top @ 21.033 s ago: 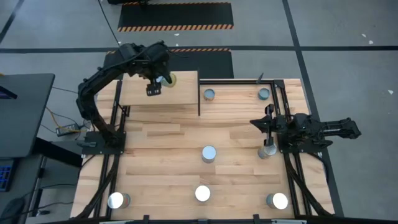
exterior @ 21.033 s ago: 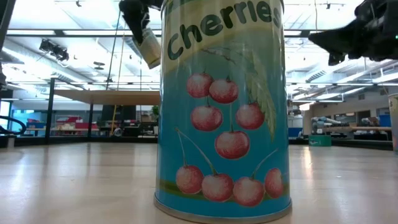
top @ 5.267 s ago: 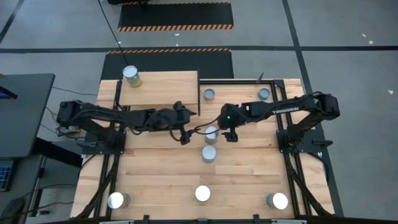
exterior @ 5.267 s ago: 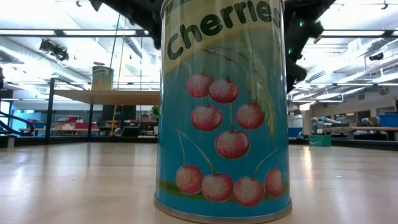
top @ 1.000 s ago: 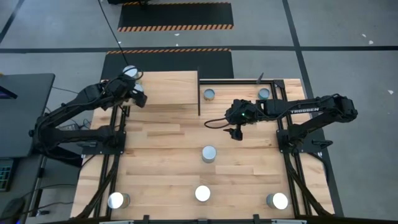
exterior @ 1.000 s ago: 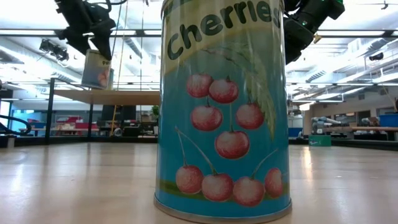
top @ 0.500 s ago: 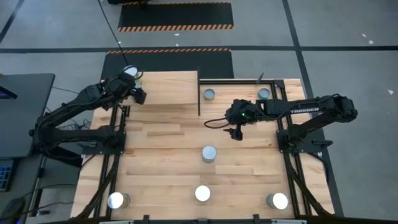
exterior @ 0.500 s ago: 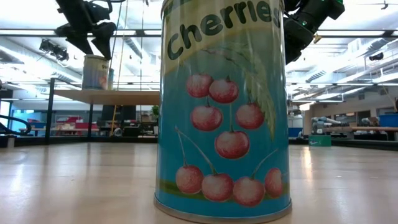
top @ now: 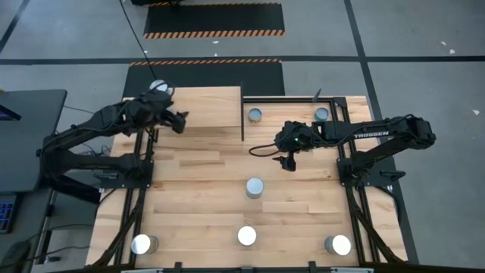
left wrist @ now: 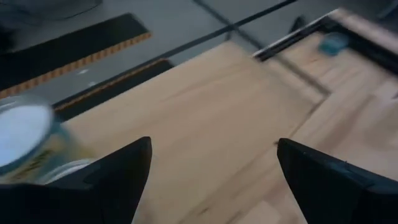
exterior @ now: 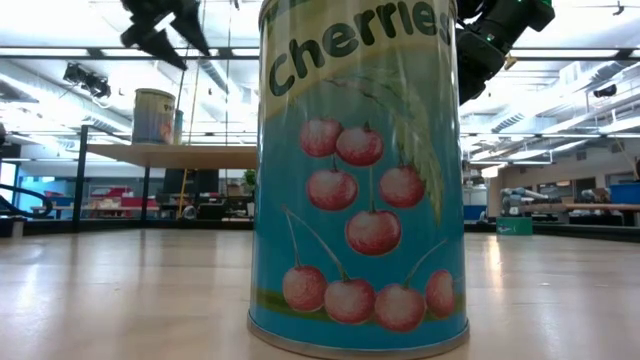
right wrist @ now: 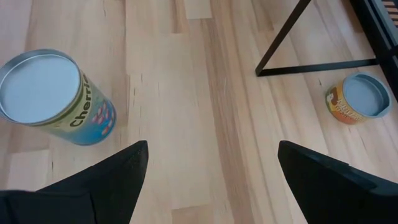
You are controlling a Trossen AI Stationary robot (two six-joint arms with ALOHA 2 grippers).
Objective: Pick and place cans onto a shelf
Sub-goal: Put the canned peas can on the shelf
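Two cans (top: 159, 88) on shelf (top: 204, 106) corner, left pincer (top: 180, 120) spread, just beside them

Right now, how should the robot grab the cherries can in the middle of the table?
Probably by its round sides, coming straight down from above. The cherries can stands upright with its shiny lid facing up, and bare table lies all around it, so open fingers could drop on either side. The right gripper hangs nearest and is open.

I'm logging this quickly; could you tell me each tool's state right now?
Left tool: open, empty, above the shelf.
Right tool: open, empty, above the table.
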